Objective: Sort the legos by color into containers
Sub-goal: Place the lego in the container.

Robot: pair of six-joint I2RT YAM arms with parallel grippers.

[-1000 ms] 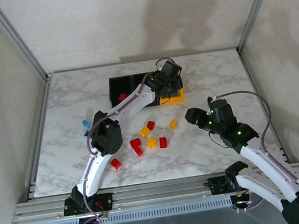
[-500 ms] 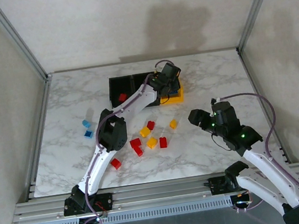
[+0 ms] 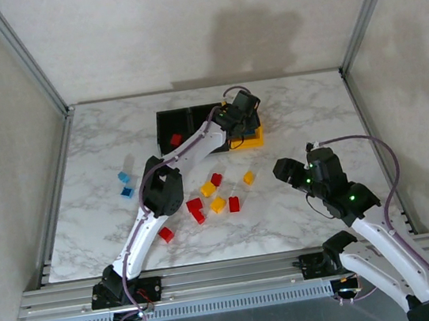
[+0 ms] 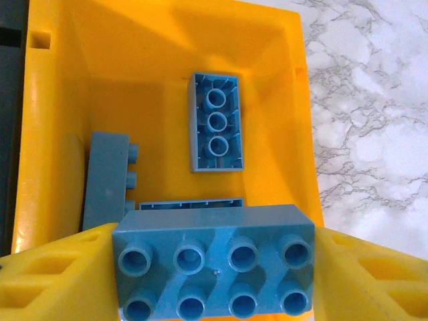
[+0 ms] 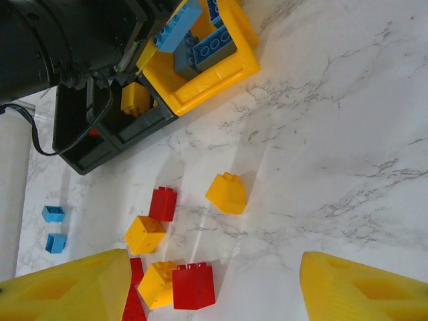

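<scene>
My left pincer (image 4: pixel 214 271) grips a blue eight-stud brick (image 4: pixel 214 261); yellow bin (image 4: pixel 134 47) directly beneath. Best to open gently, clear of its walls.

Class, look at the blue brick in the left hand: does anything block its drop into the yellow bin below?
Nothing visible does. The blue brick in the left hand hangs over the open top of the yellow bin; other blue bricks lie inside, below it.
</scene>
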